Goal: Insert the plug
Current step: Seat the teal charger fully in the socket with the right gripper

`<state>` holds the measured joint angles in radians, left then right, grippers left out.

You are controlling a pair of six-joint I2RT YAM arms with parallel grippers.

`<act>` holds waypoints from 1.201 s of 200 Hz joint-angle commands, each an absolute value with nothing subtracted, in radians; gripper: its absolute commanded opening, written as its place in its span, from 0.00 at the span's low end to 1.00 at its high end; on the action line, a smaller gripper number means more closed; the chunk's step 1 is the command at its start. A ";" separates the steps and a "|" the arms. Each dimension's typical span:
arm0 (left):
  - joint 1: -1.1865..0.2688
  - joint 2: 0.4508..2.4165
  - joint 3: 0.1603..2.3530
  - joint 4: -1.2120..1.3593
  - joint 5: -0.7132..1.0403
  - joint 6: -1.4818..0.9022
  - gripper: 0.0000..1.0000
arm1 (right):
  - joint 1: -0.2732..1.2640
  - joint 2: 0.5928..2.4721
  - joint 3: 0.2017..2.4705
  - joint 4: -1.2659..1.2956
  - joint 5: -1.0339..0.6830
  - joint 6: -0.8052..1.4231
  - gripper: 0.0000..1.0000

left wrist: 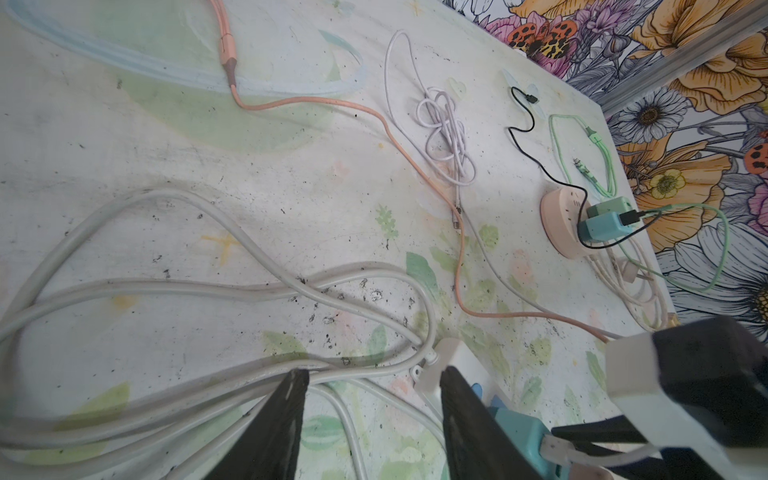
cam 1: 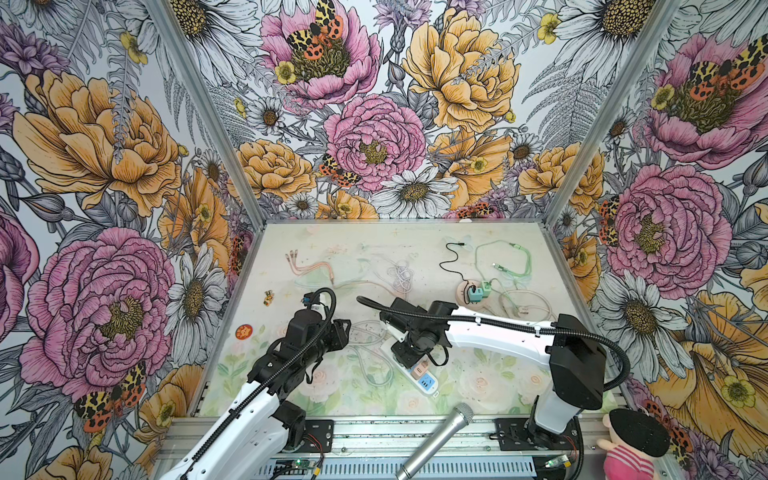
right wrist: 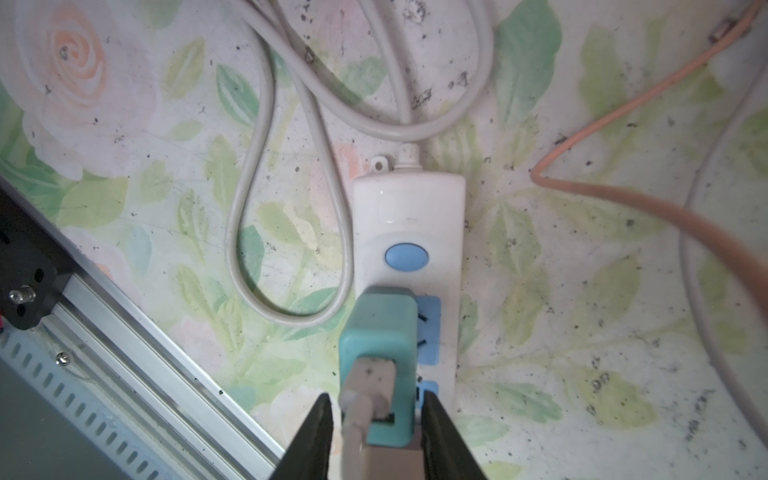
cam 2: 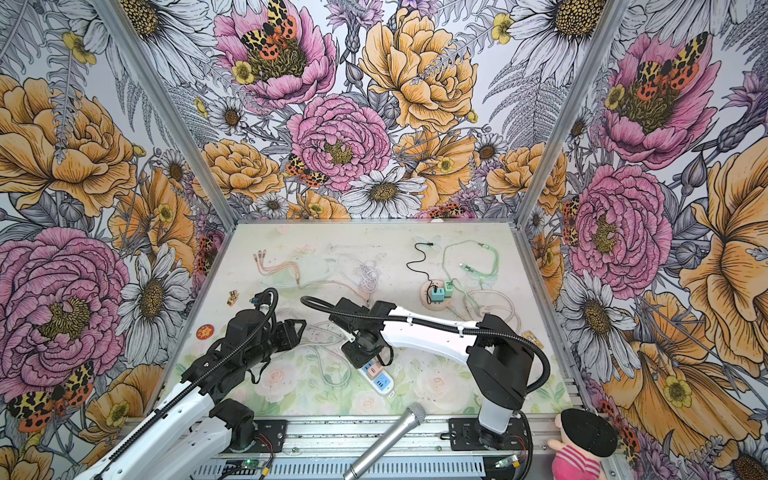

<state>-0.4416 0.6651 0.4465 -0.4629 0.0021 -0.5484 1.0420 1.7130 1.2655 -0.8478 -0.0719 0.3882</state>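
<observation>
A white power strip with a blue button and blue sockets lies near the table's front; it also shows in both top views. A teal plug with a beige cable in its back stands on the strip's socket just past the button. My right gripper points down over it, one finger against each side of the plug. My left gripper is open over the strip's grey-white cord, one finger beside the strip's cord end. Nothing is between its fingers.
At the back right a round peach socket hub holds small teal adapters, with black, green and beige cables around it. A pink cable and a knotted white cable lie mid-table. A microphone and a doll are at the front rail.
</observation>
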 commanded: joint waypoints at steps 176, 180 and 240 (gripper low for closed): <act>-0.527 0.677 0.422 -0.458 0.009 -0.565 0.55 | 1.049 1.657 1.259 -0.954 0.136 0.371 0.48; -0.528 0.677 0.422 -0.458 0.008 -0.565 0.55 | 1.049 1.656 1.259 -0.954 0.137 0.372 0.48; -0.541 0.679 0.404 -0.451 0.017 -0.573 0.55 | 1.049 1.653 1.247 -0.960 0.078 0.355 0.26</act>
<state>-0.5301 0.6769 0.4267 -0.4675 0.0021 -0.5526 1.0485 1.6863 1.2510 -0.9428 0.0883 0.3653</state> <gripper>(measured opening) 0.548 0.284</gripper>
